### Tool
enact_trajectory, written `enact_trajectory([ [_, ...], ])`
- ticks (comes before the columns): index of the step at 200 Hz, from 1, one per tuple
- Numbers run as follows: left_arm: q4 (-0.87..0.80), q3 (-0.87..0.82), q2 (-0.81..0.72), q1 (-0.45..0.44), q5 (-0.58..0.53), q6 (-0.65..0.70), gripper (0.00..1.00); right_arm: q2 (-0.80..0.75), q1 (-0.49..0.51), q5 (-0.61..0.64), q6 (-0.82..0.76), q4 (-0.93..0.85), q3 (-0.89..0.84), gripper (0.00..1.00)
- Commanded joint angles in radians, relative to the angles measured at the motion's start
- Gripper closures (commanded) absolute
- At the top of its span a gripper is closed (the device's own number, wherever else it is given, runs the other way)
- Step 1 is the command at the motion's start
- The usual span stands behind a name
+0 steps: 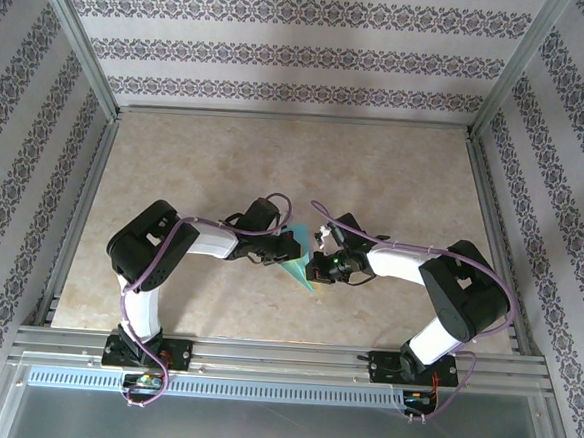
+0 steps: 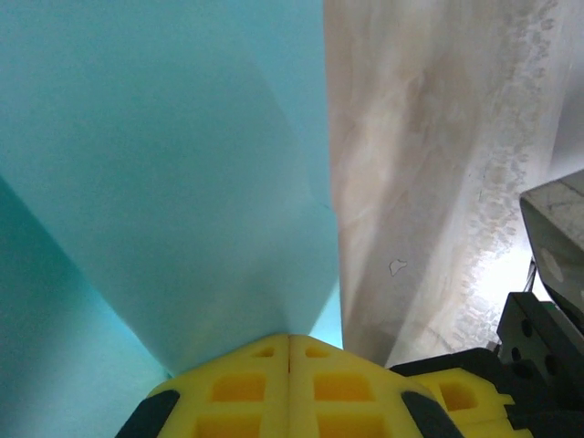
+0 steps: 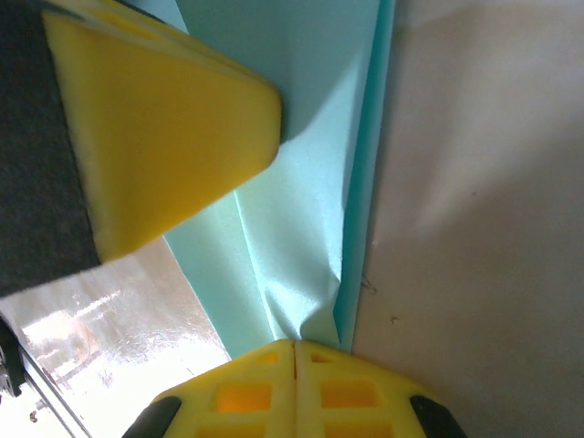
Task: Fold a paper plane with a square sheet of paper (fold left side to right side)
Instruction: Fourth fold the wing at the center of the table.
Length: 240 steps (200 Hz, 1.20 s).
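Paper plane (image 1: 299,273), cyan and pointed with lengthwise creases, lies on the counter (image 1: 276,168) about midway between its side edges and nearer the near edge, tip toward that edge. The left fingers (image 2: 289,345) are pressed shut against each other, their yellow tips touching the paper, and the right fingers (image 3: 294,349) are shut likewise, tips meeting a slightly crumpled crease just beside the plane's long edge. The two face each other across the paper, a left yellow pad (image 3: 164,137) resting on it ahead of the right fingers.

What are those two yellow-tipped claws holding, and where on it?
Only one appears to pinch the paper plane: left gripper presses on it, shut, near its straight edge, right gripper pinches it at its crinkled folded edge.
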Motion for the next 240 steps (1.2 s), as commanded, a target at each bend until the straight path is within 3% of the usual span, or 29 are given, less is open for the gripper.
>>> enact_trajectory([
  [1,-0.058,0.023,0.050,0.080,-0.113,0.067,0.99,0.070,0.016,0.155,-0.030,-0.160,-0.050,1.00],
  [63,-0.140,0.087,0.074,0.189,-0.095,0.164,0.99,0.064,0.016,0.153,-0.027,-0.163,-0.055,1.00],
  [111,-0.214,0.154,0.107,0.255,-0.170,0.243,0.99,0.059,0.019,0.152,-0.019,-0.162,-0.055,1.00],
  [240,-0.275,0.205,0.028,0.301,-0.186,0.346,0.99,0.030,0.018,0.144,-0.009,-0.156,-0.042,1.00],
])
